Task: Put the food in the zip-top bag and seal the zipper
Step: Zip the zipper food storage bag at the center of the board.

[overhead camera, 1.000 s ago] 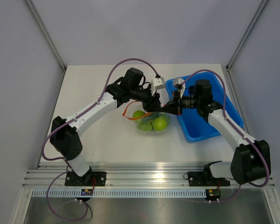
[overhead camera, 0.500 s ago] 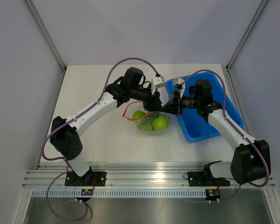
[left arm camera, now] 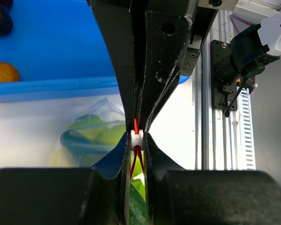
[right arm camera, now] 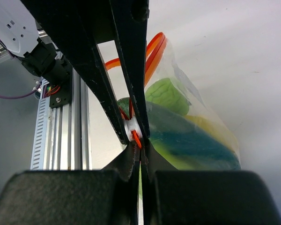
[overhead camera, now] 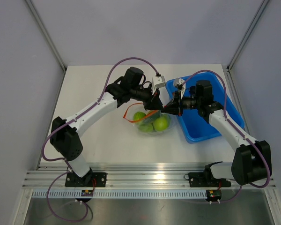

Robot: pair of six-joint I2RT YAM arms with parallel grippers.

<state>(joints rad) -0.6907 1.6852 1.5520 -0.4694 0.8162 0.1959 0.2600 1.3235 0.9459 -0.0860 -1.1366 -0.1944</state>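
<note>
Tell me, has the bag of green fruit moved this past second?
No. The zip-top bag sits where it was, beside the blue tray's left wall, with the left gripper and right gripper pinching the zipper.

- The top external camera looks steeply down from above the near edge, far enough to take in the whole white table (overhead camera: pixel 98 136).
- Both wrist cameras sit very near, facing the same crinkly clear plastic zip-top bag (left arm camera: pixel 84 136) from opposite sides.

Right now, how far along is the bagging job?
Done: green fruit sits inside the bag. In hand: the left tool and the right tool each pinch the zipper, jaws shut on it. Left: the zipper's two strips bow apart in a loop, so the mouth looks unsealed and needs the white slider drawn along its length.
</note>
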